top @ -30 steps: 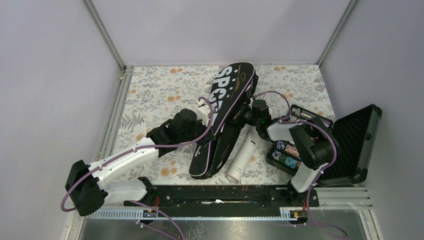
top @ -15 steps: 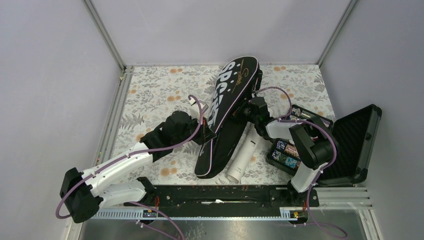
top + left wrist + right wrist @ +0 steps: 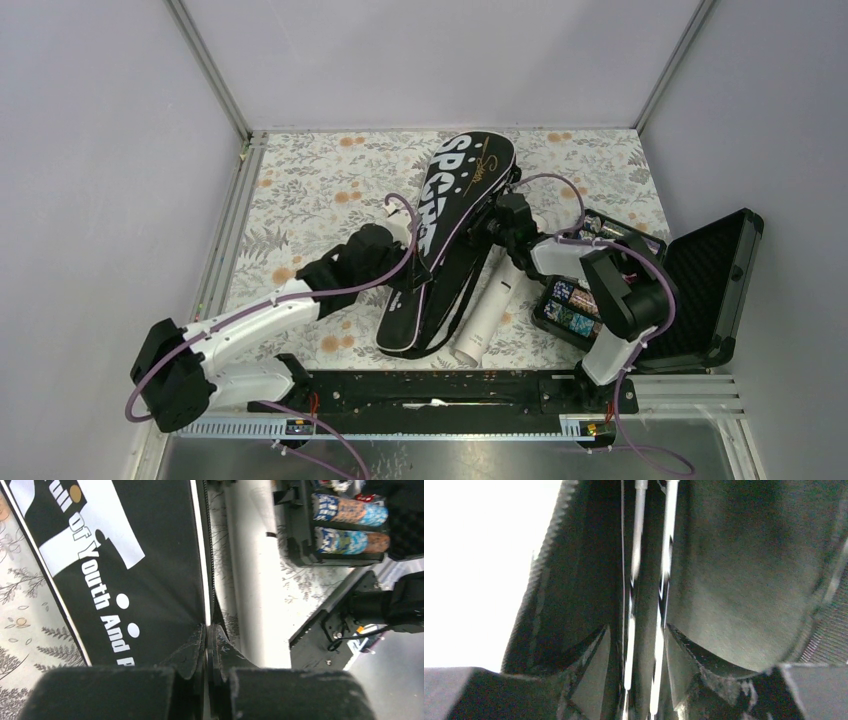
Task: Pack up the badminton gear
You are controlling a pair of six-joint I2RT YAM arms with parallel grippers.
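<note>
The black racket bag (image 3: 455, 215) lettered "SPORT" lies slantwise across the flowered table. My left gripper (image 3: 408, 268) is shut on the right edge of its lettered front near the narrow end. The left wrist view shows those jaws (image 3: 207, 630) pinched tight on the bag's thin rim (image 3: 125, 570). My right gripper (image 3: 487, 222) is at the bag's right side. In its wrist view the jaws (image 3: 638, 635) stand apart inside the dark bag (image 3: 734, 580), with two thin white racket rods (image 3: 630, 650) running between the fingers. A long white tube (image 3: 488, 310) lies just right of the bag.
A black hard case (image 3: 700, 290) stands open at the right, with colourful foil-wrapped items (image 3: 570, 305) in its tray, also in the left wrist view (image 3: 345, 520). The black base rail (image 3: 440, 390) runs along the near edge. Grey walls enclose the table.
The bag, tipped up on edge half a second ago, has come down flatter, showing more lettering. My right gripper's jaws have parted. The left arm shifted with the bag.
</note>
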